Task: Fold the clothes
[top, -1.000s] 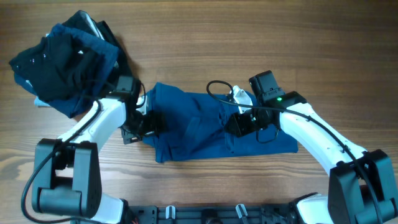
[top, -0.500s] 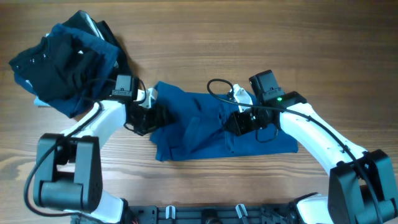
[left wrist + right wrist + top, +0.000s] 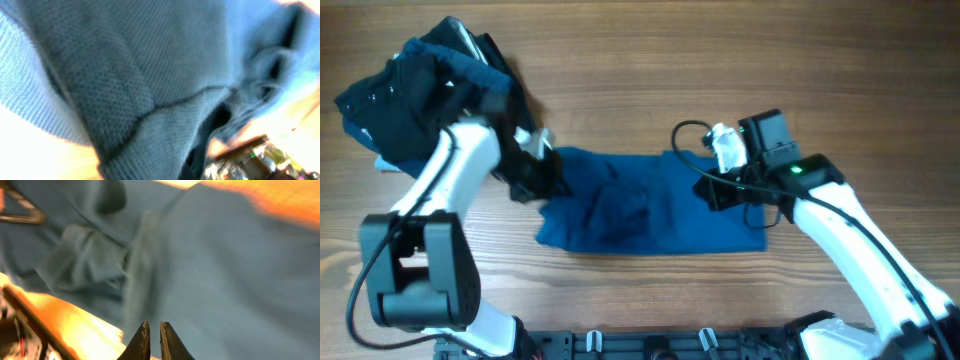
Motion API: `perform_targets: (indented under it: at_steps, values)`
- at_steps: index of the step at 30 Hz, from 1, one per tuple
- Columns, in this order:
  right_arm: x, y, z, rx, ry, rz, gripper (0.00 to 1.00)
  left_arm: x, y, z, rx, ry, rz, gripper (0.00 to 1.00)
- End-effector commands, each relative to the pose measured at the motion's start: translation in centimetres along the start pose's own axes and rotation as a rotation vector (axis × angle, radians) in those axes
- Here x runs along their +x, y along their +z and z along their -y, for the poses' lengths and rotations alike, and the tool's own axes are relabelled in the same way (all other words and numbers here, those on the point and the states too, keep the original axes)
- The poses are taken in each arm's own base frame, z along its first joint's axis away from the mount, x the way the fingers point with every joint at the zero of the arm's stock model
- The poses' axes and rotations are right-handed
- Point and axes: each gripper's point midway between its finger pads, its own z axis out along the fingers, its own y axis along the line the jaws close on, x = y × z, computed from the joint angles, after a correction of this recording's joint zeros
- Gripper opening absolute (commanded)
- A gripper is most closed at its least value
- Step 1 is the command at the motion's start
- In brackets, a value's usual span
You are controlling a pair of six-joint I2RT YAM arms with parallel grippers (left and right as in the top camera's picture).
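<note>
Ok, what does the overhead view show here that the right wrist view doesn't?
Only overhead: the wider wooden table, the dark garment heap in the picture's upper left, both arms, and the left gripper shut on the blue shirt at its left edge, with the right gripper near its right end. Only right wrist: its own fingertips close up, nearly touching, over creased fabric with a raised fold. Both: the blue shirt lying on the wood.
</note>
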Motion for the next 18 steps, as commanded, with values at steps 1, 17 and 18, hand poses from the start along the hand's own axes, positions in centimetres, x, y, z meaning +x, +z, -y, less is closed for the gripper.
perform_targets:
  at_steps: [1, 17, 18]
  values:
    - [-3.4, -4.2, 0.4, 0.074, 0.028, 0.171, 0.11, -2.7, -7.7, 3.6, -0.035, 0.168, 0.186, 0.04]
    - [-3.3, -4.7, 0.6, 0.088, 0.053, 0.183, 0.09, 2.2, 3.6, 14.1, -0.295, 0.501, 0.073, 0.50]
    - [-3.2, -4.8, 0.7, 0.096, 0.056, 0.181, 0.09, 2.3, 3.8, 14.5, -0.292, 0.516, 0.077, 0.51]
